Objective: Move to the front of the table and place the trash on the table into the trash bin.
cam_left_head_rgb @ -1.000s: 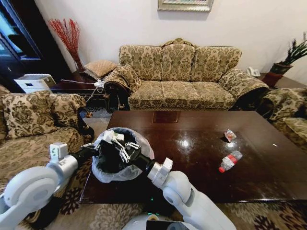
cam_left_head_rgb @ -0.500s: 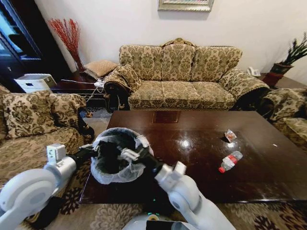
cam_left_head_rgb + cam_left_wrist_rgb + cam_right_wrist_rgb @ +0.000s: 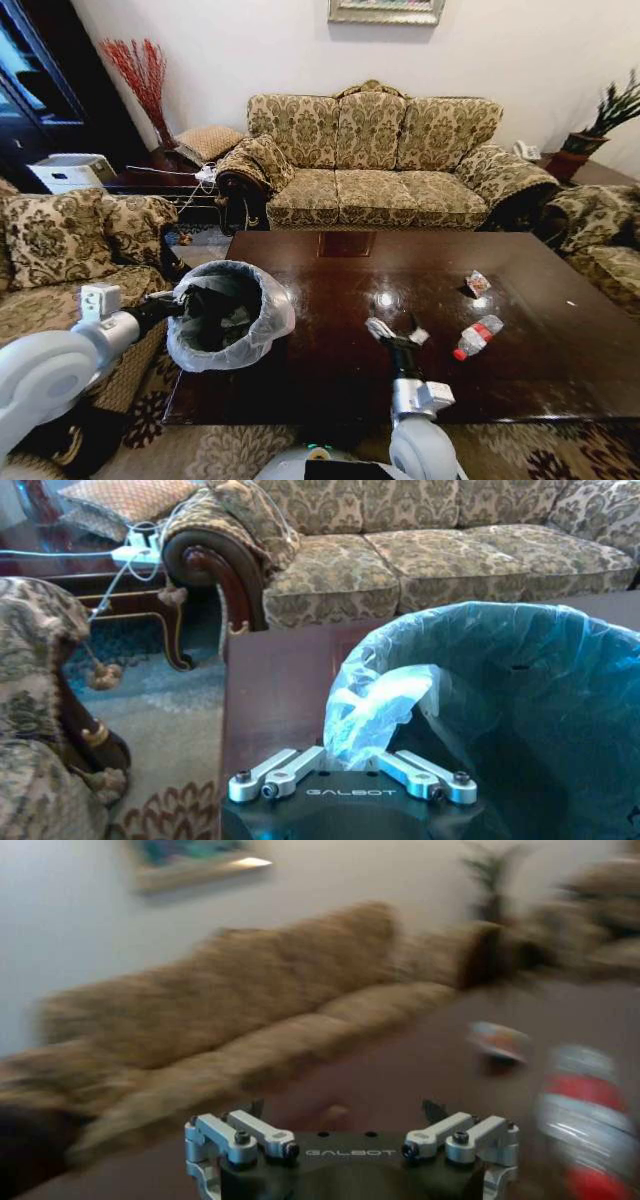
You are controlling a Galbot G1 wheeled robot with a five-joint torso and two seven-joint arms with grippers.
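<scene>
Right gripper (image 3: 396,330) spread wide, empty, above table (image 3: 330,370); left gripper (image 3: 350,769) seemingly pinches trash bin (image 3: 222,318) liner.

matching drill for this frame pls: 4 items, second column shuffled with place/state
Items:
1. trash bin
2. bottle
3. red-white wrapper
4. right end effector

Places/states:
A. open, over the table middle
B. lying on its side, red cap toward the robot
C. held at the rim bag by the left end effector, at the table's left end
D. on the table beyond the bottle, nearer the sofa

Pairs: 1-C, 2-B, 3-D, 4-A
</scene>
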